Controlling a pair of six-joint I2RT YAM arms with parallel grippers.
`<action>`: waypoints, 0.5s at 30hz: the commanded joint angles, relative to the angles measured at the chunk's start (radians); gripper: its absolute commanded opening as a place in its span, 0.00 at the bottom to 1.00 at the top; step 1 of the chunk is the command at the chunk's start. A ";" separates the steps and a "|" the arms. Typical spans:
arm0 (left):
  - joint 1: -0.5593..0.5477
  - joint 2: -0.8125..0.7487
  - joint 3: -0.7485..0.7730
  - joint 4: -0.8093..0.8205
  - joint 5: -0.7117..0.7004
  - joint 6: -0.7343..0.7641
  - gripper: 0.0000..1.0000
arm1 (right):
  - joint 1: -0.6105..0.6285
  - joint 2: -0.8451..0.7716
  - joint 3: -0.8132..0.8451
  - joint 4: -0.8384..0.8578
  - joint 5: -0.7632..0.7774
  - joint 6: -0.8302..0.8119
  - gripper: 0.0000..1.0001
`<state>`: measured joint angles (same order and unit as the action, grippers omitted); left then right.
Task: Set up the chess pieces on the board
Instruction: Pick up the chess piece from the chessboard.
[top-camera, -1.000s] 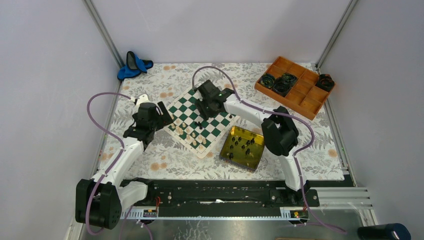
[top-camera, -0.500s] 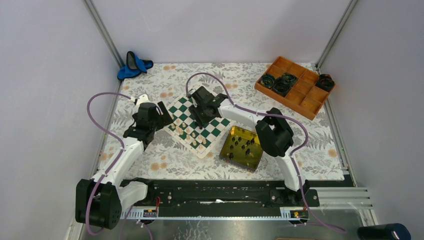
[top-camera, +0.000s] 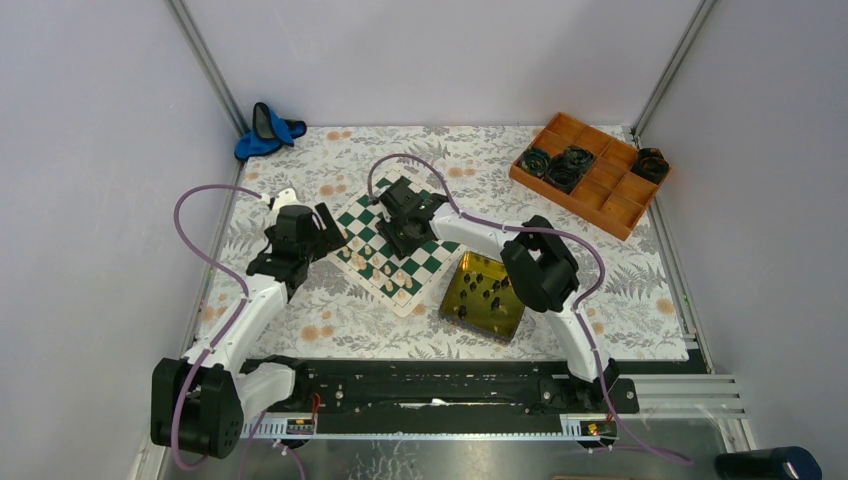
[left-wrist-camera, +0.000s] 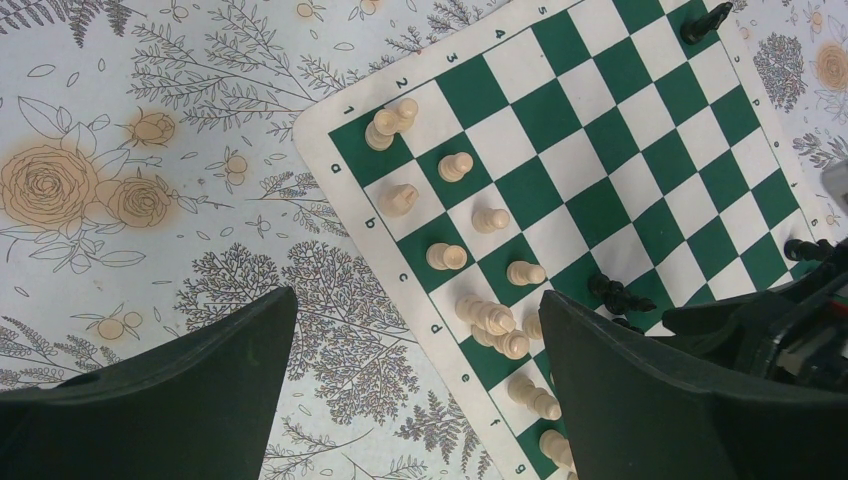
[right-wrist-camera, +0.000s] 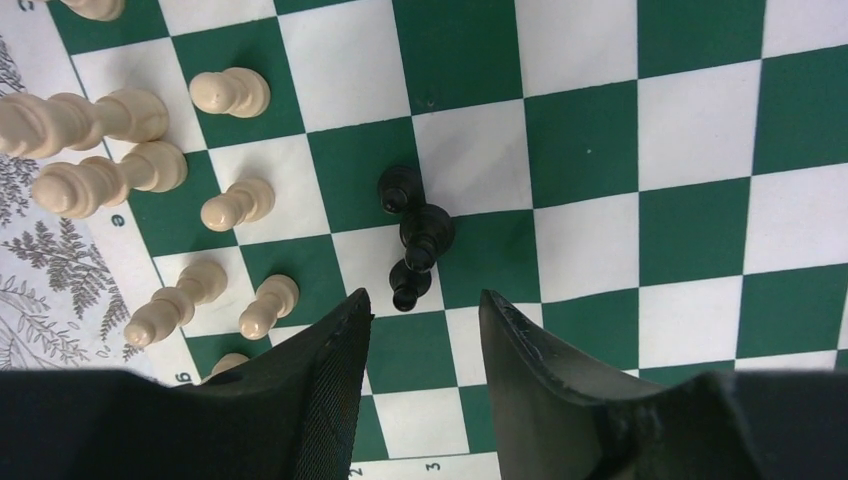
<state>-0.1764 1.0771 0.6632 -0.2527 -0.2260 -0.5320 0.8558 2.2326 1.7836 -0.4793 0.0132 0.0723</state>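
Note:
The green-and-white board (top-camera: 364, 214) lies left of the table's centre. Several cream-white chess pieces (left-wrist-camera: 488, 322) stand along its near-left rows, also in the right wrist view (right-wrist-camera: 222, 206). A small cluster of black pieces (right-wrist-camera: 416, 236) sits mid-board, just ahead of my right gripper (right-wrist-camera: 425, 300). That gripper is open and empty, low over the board (right-wrist-camera: 590, 150). My left gripper (left-wrist-camera: 417, 300) is open and empty, hovering over the board's left edge (left-wrist-camera: 340, 200). A lone black piece (left-wrist-camera: 704, 21) stands at the far corner. More black pieces lie in the yellow tin tray (top-camera: 513, 318).
An orange compartment tray (top-camera: 612, 208) with black coiled items stands at the back right. A blue object (top-camera: 264, 131) lies at the back left corner. The right arm (top-camera: 540, 265) reaches past the yellow tray. The floral cloth (top-camera: 330, 310) covers the table.
My right gripper has moved left and nearer across the board, toward the black cluster and the white rows. The left arm has not moved.

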 joint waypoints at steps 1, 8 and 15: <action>-0.005 -0.010 0.003 0.063 -0.004 0.015 0.99 | 0.013 0.012 0.045 0.013 -0.012 0.002 0.50; -0.006 -0.005 0.002 0.067 -0.003 0.015 0.99 | 0.014 0.023 0.053 0.015 -0.012 -0.003 0.42; -0.004 0.002 0.010 0.067 -0.004 0.022 0.99 | 0.013 0.034 0.083 0.009 -0.012 -0.007 0.40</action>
<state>-0.1764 1.0771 0.6632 -0.2428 -0.2260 -0.5320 0.8577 2.2612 1.8069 -0.4801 0.0128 0.0723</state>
